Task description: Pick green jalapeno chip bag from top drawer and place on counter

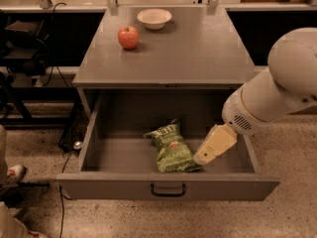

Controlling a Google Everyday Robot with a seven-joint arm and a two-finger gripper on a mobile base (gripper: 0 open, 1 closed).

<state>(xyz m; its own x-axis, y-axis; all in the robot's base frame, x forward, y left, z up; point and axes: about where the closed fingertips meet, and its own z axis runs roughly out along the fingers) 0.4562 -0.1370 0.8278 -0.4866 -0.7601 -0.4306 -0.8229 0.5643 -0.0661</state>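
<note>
The green jalapeno chip bag (171,148) lies flat on the floor of the open top drawer (168,186), near its middle front. My gripper (204,156) reaches into the drawer from the right on a white arm, its cream-coloured tip low and just beside the bag's right lower edge. The counter (198,53) is the grey top of the cabinet behind the drawer.
A red apple (128,36) and a white bowl (154,18) stand at the back left of the counter. A dark pull handle (168,190) sits on the drawer front. Dark shelving and cables are on the left. A shoe (12,175) shows at the left edge.
</note>
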